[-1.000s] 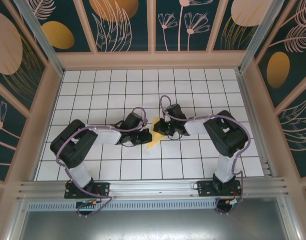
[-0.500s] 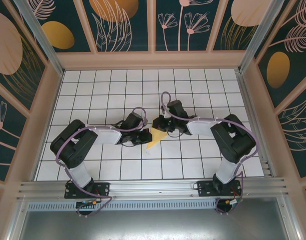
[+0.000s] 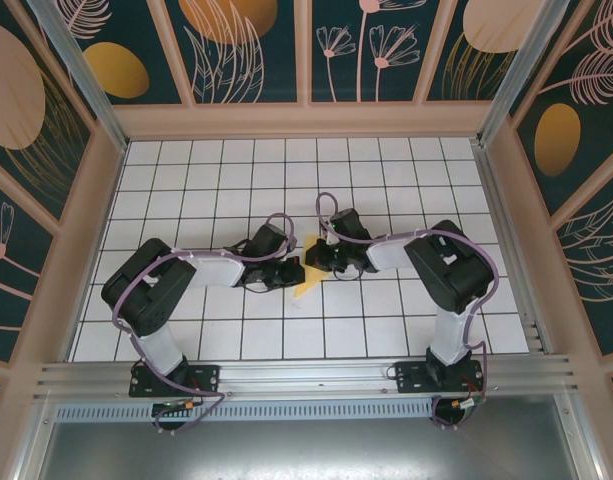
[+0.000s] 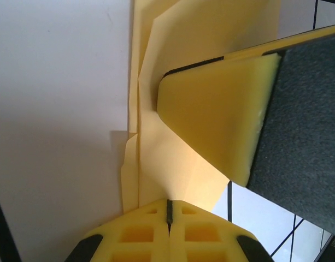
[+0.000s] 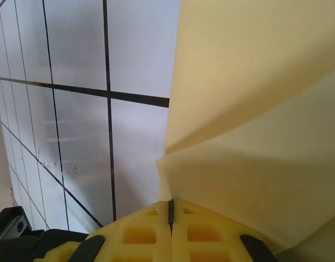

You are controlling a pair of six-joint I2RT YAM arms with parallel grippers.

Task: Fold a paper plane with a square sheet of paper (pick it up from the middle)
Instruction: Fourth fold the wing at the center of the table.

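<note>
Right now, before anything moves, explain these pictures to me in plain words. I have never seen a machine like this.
These are two robot arms bolted at the near edge of a white gridded table. The wide picture looks down from above and behind them, with the left arm on the left. The other two pictures come from a small camera on each wrist, looking along that arm's own yellow fingers. Each arm ends in a two-finger tool. The left tool and the right tool meet mid-table at a partly folded yellow paper. In both wrist views the fingers are pressed shut with the paper coming out from between their tips, so each tool appears to pinch it.
</note>
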